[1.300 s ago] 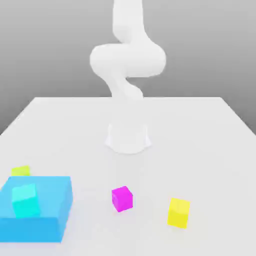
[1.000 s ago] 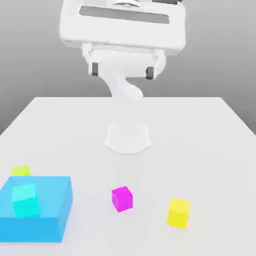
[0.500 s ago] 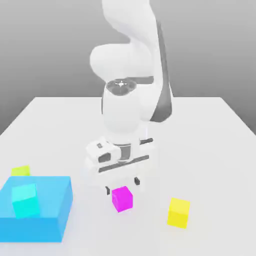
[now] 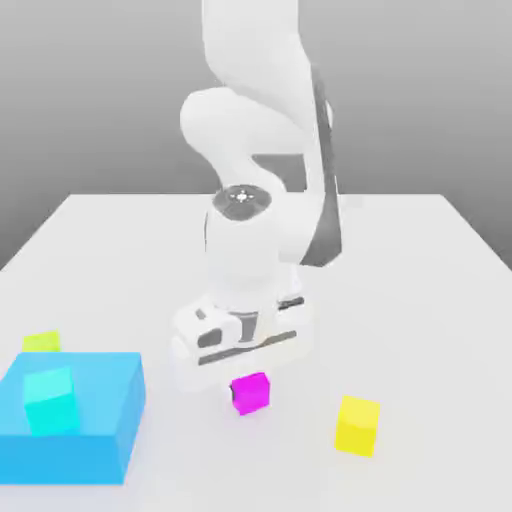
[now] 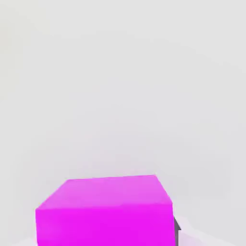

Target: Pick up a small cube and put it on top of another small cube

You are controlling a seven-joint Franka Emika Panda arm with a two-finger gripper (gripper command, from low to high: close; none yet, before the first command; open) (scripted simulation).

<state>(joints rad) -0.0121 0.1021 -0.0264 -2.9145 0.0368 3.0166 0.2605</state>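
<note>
End effector point(image 4: 250, 378) low over magenta cube point(image 4: 251, 392), cube just off bench point(image 4: 420, 300) mid-front; finger state: closed on cube. Cube just lifted. Left: carry, stack on another cube, perhaps yellow cube point(image 4: 357, 425).

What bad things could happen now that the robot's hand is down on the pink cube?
1. The gripper sits low over the magenta cube; an off-centre grip could let it twist or slip out.
2. Carrying it low toward the yellow cube might knock that one away.
3. A crooked drop could topple the stack.
</note>
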